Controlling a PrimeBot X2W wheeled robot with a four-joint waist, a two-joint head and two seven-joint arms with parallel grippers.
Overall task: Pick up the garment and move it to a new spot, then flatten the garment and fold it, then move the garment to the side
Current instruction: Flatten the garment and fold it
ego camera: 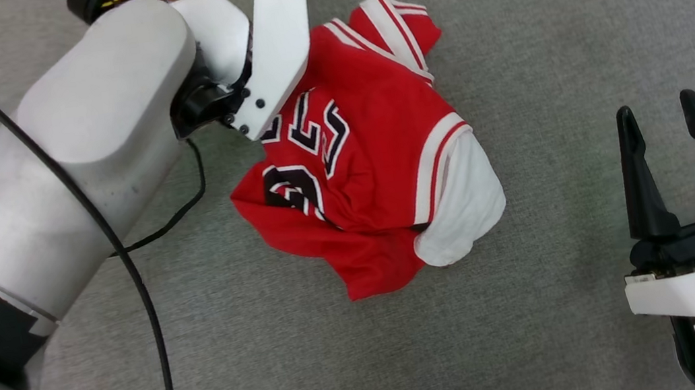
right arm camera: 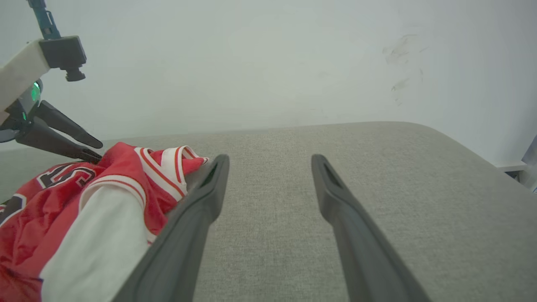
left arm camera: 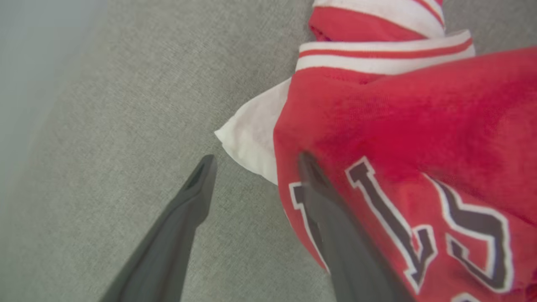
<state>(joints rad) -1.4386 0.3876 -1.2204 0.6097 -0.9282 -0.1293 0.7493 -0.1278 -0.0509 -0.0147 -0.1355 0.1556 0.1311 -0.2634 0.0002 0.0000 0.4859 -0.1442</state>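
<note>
Your garment point(ego camera: 371, 171) lies in a crumpled heap on the grey fabric surface point(ego camera: 577, 326), out on open cloth well in from the edges the head view takes in. Its red front faces up with the black, white-outlined letters creased across it. One white sleeve point(ego camera: 465, 206) bulges out on the side toward your right arm, and the striped trim is bunched at the far end of the heap.

Your left forearm point(ego camera: 75, 145) reaches in from the near left at a slant, with a black cable point(ego camera: 133, 266) trailing beside it, and its wrist hangs over the heap's left side. In the left wrist view your left gripper point(left arm camera: 256, 159) has its fingers spread well apart and clamps nothing. One finger point(left arm camera: 335, 235) lies against the red cloth point(left arm camera: 419, 126) beside the lettering, and the other stands over bare grey fabric, with the corner of a white sleeve showing beyond the gap. From the right wrist camera, that left gripper point(right arm camera: 100, 152) points downward at a slant, its lower tip at the top of the red pile point(right arm camera: 63, 197); you cannot tell there whether it presses into the cloth.

Your right gripper point(ego camera: 656, 105) sits near you on the right, fingers pointing away, spread wide and empty, well apart from the heap. In its own view point(right arm camera: 270, 158) the fingers are held level well above the surface, aimed at its far edge, where a pale wall point(right arm camera: 251, 63) rises and the far right corner rounds off.
</note>
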